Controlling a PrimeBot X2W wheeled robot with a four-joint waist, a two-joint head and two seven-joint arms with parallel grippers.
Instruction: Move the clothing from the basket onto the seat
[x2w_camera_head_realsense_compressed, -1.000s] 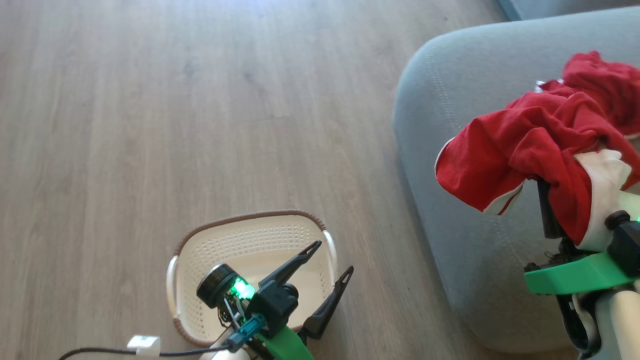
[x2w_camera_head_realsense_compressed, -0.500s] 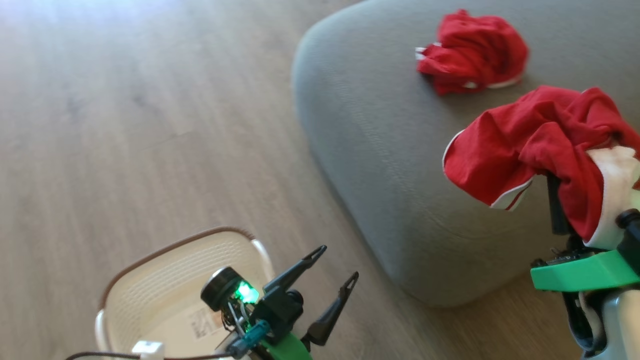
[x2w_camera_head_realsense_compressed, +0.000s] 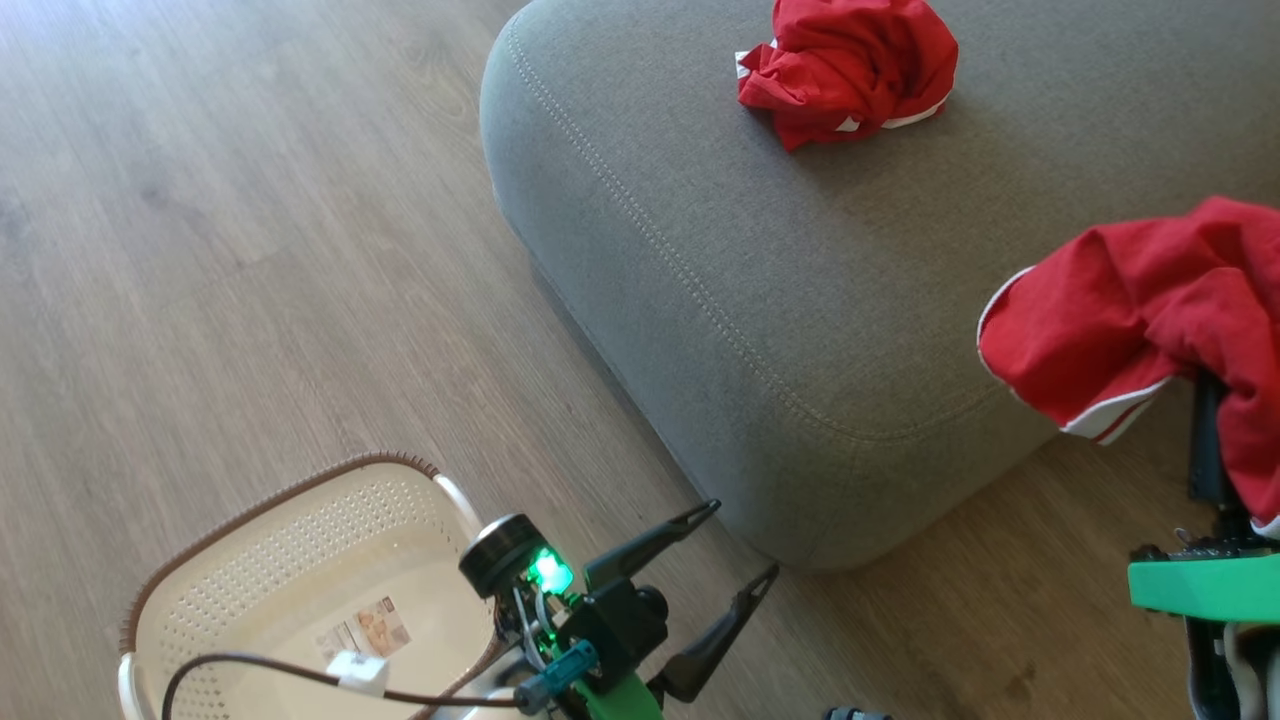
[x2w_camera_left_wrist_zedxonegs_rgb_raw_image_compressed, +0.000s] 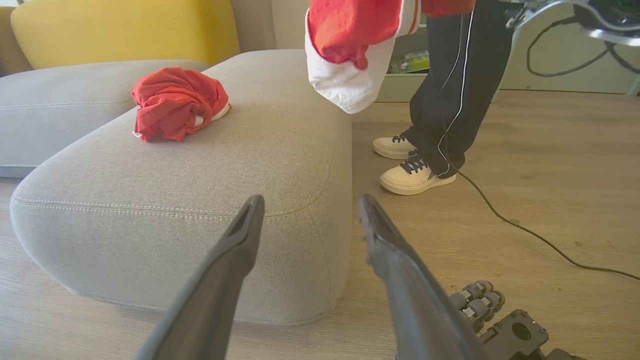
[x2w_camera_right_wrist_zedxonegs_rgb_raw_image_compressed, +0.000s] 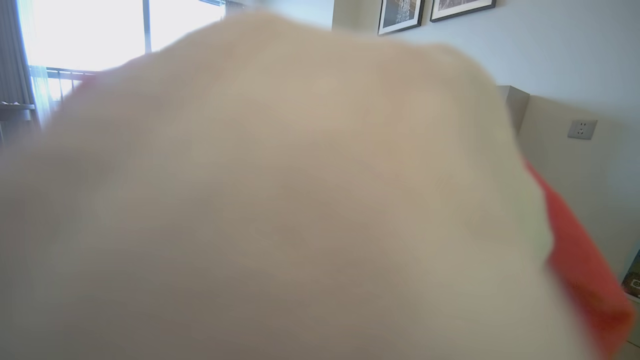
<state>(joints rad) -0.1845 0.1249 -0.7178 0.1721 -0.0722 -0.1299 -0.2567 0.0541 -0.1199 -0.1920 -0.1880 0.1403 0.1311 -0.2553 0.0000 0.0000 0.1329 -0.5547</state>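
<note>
One crumpled red garment (x2w_camera_head_realsense_compressed: 845, 65) (x2w_camera_left_wrist_zedxonegs_rgb_raw_image_compressed: 175, 102) lies on top of the grey seat (x2w_camera_head_realsense_compressed: 800, 280) (x2w_camera_left_wrist_zedxonegs_rgb_raw_image_compressed: 225, 165). A second red garment (x2w_camera_head_realsense_compressed: 1130, 320) (x2w_camera_left_wrist_zedxonegs_rgb_raw_image_compressed: 350, 35) with white trim hangs over my raised right gripper (x2w_camera_head_realsense_compressed: 1220, 410), which is shut on it above the seat's near corner. One dark finger (x2w_camera_head_realsense_compressed: 1207, 450) shows below the cloth, and its white fabric (x2w_camera_right_wrist_zedxonegs_rgb_raw_image_compressed: 280, 200) covers the right wrist view. My left gripper (x2w_camera_head_realsense_compressed: 745, 538) (x2w_camera_left_wrist_zedxonegs_rgb_raw_image_compressed: 311, 200) is open and holds nothing, between the seat and the basket (x2w_camera_head_realsense_compressed: 270, 497). The basket holds no clothing and its label sticker (x2w_camera_head_realsense_compressed: 365, 630) shows.
A person's legs and pale shoes (x2w_camera_left_wrist_zedxonegs_rgb_raw_image_compressed: 415, 175) stand on the wooden floor beside the seat. A dark cable (x2w_camera_left_wrist_zedxonegs_rgb_raw_image_compressed: 525, 230) runs across the floor there. A cable with a white connector (x2w_camera_head_realsense_compressed: 355, 672) crosses the basket. A yellow cushion (x2w_camera_left_wrist_zedxonegs_rgb_raw_image_compressed: 125, 30) sits behind the seat.
The head camera has turned, so the basket has slid to the lower left and more of the seat shows. My right gripper still carries the garment, now further right in view.
</note>
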